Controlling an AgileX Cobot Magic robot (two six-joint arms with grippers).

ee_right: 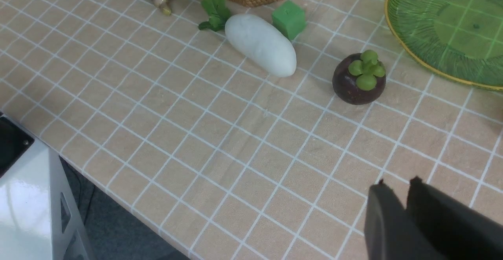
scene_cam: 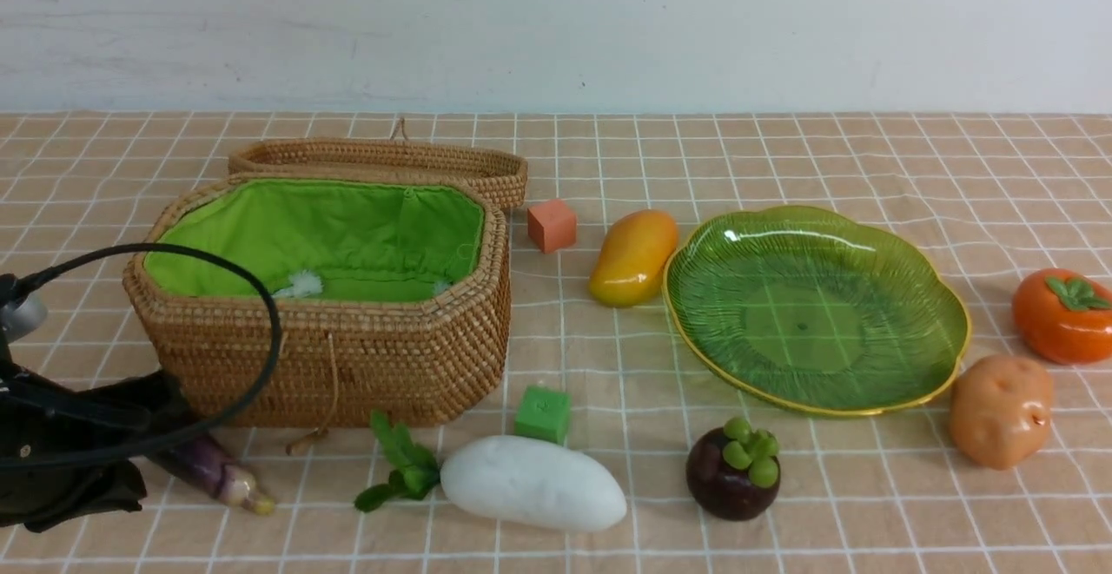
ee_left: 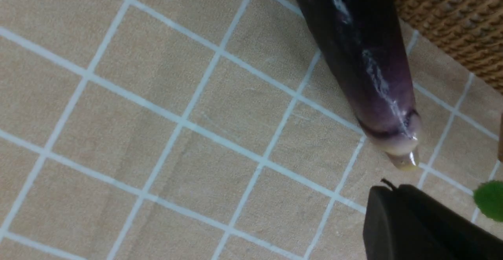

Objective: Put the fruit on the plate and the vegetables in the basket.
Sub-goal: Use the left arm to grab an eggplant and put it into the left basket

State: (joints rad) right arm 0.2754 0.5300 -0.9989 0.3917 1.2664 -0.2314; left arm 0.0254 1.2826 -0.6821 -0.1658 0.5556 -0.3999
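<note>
The wicker basket (scene_cam: pixel 330 357) stands open at the left, its green lining empty. The green plate (scene_cam: pixel 817 313) at the right is empty. Around it lie the mango (scene_cam: pixel 632 257), mangosteen (scene_cam: pixel 732 474), persimmon (scene_cam: pixel 1064 318) and potato (scene_cam: pixel 999 411). The white radish (scene_cam: pixel 532 483) lies before the basket. The purple eggplant (ee_left: pixel 361 63) lies on the cloth beside the basket, half hidden by my left arm (scene_cam: pixel 78 452) in the front view. My left gripper (ee_left: pixel 393 189) is shut and empty, just off the eggplant's tip. My right gripper (ee_right: pixel 397 183) hovers over bare cloth near the mangosteen (ee_right: pixel 358 79), its tips slightly apart with nothing between them.
An orange cube (scene_cam: pixel 552 225) sits behind the basket's right corner, and a green cube (scene_cam: pixel 543 413) sits beside the radish. The basket's lid (scene_cam: pixel 382 161) lies open behind it. The table's front edge (ee_right: pixel 118 197) and a white stand (ee_right: pixel 31 205) show in the right wrist view.
</note>
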